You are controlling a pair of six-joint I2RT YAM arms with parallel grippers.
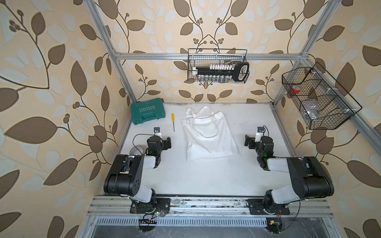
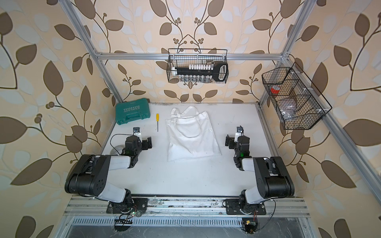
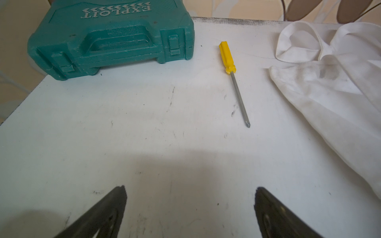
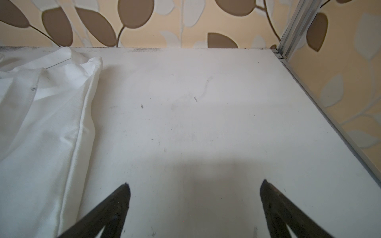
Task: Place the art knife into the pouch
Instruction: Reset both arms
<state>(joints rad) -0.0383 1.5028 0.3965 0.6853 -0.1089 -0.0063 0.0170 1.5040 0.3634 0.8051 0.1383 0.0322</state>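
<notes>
- The pouch [image 1: 208, 136] lay flat on the table [image 1: 206, 177] between the two arms, touching neither, with its plain white face up and its handles toward the back wall.
- The left gripper [image 3: 190, 188] hung over bare table, jaws spread wide and holding nothing.
- The right gripper [image 4: 194, 184] was equally wide and empty, with the pouch's side edge near it.
- Beyond the left gripper, a yellow screwdriver [image 3: 229, 63] lay between the pouch and a green case [image 3: 111, 37].
</notes>
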